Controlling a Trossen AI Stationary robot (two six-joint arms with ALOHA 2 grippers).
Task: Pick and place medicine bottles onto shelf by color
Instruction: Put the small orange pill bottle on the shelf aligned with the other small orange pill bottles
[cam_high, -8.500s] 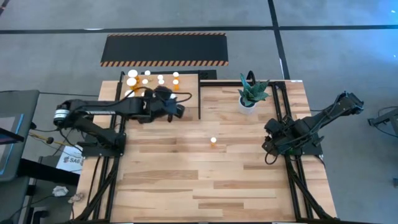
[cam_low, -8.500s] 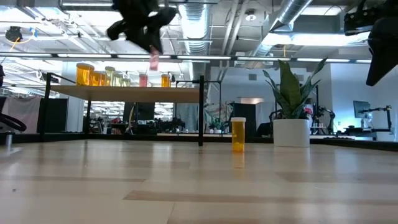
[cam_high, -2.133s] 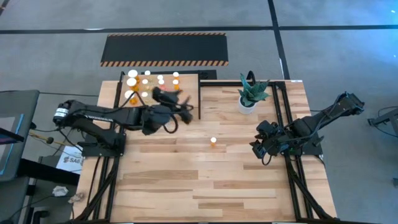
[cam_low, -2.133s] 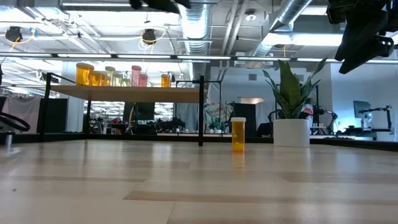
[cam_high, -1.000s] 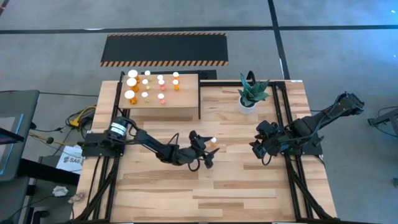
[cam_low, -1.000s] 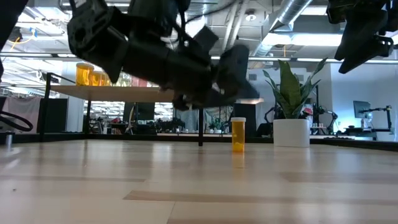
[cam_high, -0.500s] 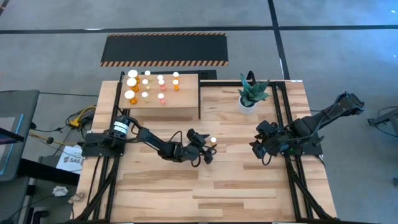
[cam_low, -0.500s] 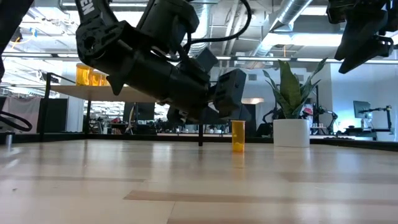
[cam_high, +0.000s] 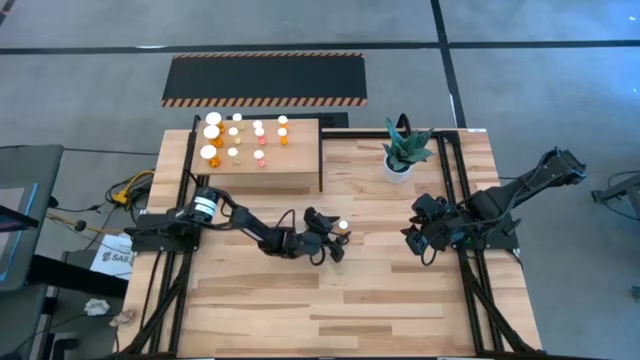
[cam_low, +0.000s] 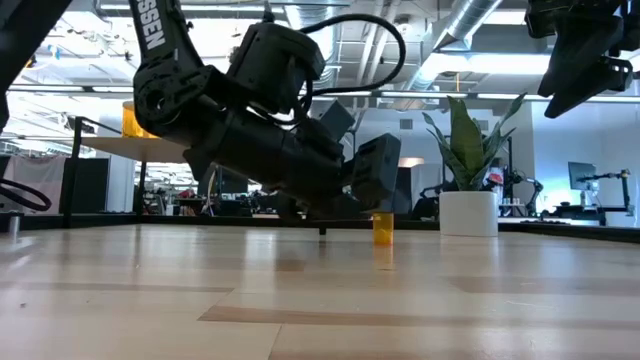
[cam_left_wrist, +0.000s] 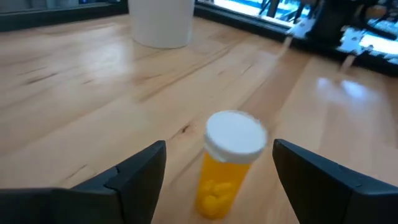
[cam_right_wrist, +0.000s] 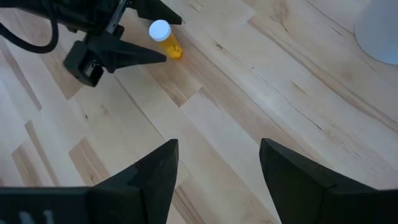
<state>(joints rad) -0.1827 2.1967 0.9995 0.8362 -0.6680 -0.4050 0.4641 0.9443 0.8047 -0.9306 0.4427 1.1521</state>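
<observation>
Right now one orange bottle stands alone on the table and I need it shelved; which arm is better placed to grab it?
The left. The left gripper is open with the orange bottle upright between its fingers. The right gripper waits open farther off, near the table's right side.

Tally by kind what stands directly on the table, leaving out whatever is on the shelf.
Bottle: 1
Potted plant: 1
Shelf: 1
Total: 3
</observation>
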